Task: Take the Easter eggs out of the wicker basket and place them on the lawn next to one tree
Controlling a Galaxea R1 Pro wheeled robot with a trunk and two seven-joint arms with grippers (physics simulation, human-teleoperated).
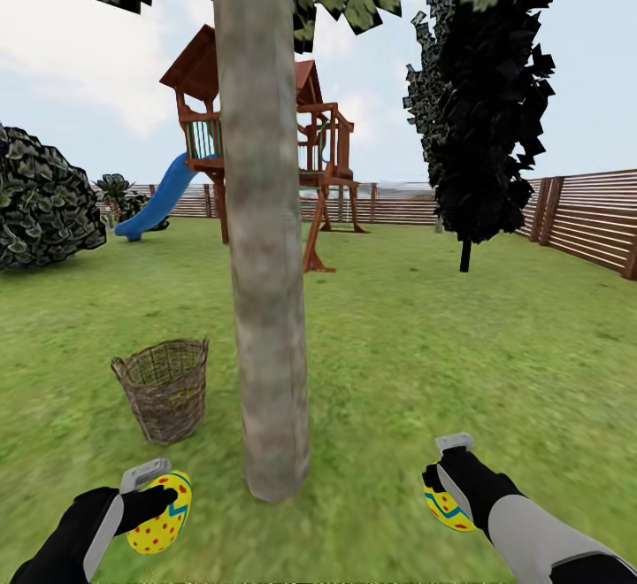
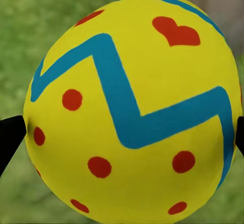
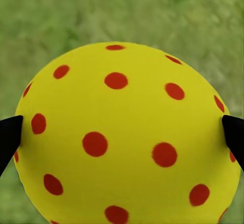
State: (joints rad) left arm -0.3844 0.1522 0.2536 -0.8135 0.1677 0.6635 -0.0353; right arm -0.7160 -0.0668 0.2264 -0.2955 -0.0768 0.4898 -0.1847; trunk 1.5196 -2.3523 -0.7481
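Observation:
A thick pale tree (image 1: 264,301) trunk rises from the lawn (image 1: 442,354) straight ahead. The brown wicker basket (image 1: 165,387) stands on the grass just left of it; a hint of yellow shows through its weave. My left gripper (image 1: 152,504) is shut on a yellow Easter egg (image 1: 161,513) with red dots and a blue zigzag, low at the left of the trunk. That egg (image 2: 132,112) bulks large in the left wrist view. My right gripper (image 1: 447,495) is shut on another egg (image 1: 448,508) right of the trunk, seen close as a dotted egg (image 3: 127,137).
A wooden playset (image 1: 265,124) with a blue slide (image 1: 157,203) stands behind the tree. A dark columnar tree (image 1: 482,106) rises at the right, a bush (image 1: 44,203) at the left. A slatted fence (image 1: 575,212) closes the yard. Open grass lies around the trunk's base.

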